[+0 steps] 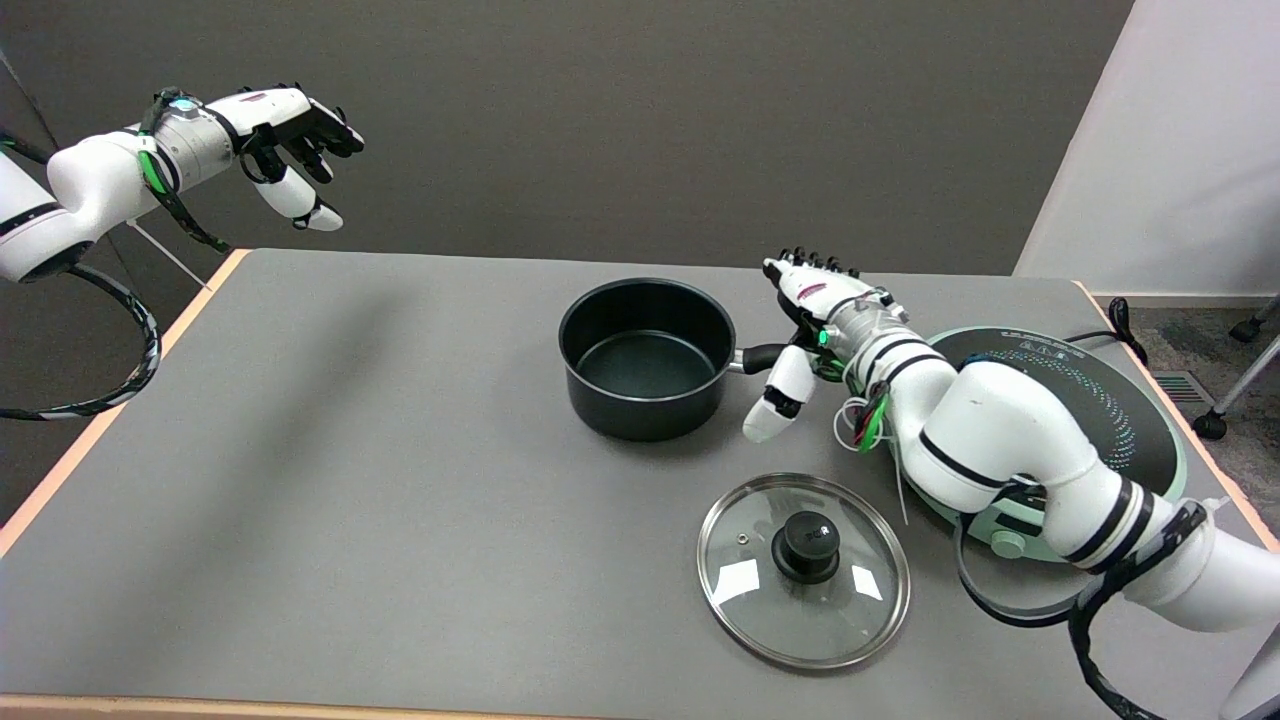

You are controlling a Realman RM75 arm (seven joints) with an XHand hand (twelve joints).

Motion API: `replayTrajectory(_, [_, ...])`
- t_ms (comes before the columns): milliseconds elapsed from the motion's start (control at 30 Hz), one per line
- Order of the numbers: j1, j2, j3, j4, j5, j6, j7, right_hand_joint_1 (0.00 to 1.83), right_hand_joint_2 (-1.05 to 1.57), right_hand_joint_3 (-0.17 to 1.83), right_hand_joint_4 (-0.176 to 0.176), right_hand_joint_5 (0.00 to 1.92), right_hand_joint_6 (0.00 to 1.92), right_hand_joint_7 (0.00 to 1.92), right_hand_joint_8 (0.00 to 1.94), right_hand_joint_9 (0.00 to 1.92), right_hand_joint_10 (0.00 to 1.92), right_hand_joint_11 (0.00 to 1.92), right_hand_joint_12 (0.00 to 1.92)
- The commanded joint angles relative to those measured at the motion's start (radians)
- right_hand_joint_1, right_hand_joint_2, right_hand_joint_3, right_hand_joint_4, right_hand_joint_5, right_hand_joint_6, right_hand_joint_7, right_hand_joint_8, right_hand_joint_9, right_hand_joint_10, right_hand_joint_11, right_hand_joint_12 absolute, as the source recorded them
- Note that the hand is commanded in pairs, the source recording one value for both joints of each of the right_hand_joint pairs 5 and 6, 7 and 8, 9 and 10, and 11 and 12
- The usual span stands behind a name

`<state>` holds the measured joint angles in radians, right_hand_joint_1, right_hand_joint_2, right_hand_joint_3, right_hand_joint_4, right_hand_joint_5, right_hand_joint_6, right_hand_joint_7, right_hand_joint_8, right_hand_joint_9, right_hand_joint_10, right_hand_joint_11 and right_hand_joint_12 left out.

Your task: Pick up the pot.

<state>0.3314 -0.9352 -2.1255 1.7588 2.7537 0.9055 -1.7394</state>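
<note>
A black pot (645, 357) stands empty on the grey table (350, 480), its black handle (758, 358) pointing right. My right hand (812, 325) hovers over the handle's outer part and hides most of it. The fingers reach across the far side of the handle and the thumb (775, 398) hangs down on its near side, spread apart. The hand holds nothing.
A glass lid (803, 567) with a black knob lies flat in front of the pot. A round cooker plate (1070, 400) sits at the right, partly under my forearm. The idle left hand (285, 130) hangs in the air at the upper left.
</note>
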Motion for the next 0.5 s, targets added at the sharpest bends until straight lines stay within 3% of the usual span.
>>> replayTrajectory(33, [-0.019,0.049,0.059,-0.11,0.0,-0.183,0.004,1.25,-0.66,0.99,-0.099,0.02,0.02,0.02,0.02,0.02,0.02,0.02,0.02])
replayTrajectory(267, [-0.023,0.019,0.04,-0.083,-0.011,-0.044,0.004,1.24,-0.69,1.0,-0.096,0.02,0.02,0.02,0.02,0.02,0.02,0.02,0.02])
replayTrajectory(500, [-0.078,-0.092,0.059,-0.08,-0.13,0.161,0.02,1.26,-0.7,0.94,-0.124,0.02,0.02,0.02,0.02,0.02,0.02,0.02,0.02])
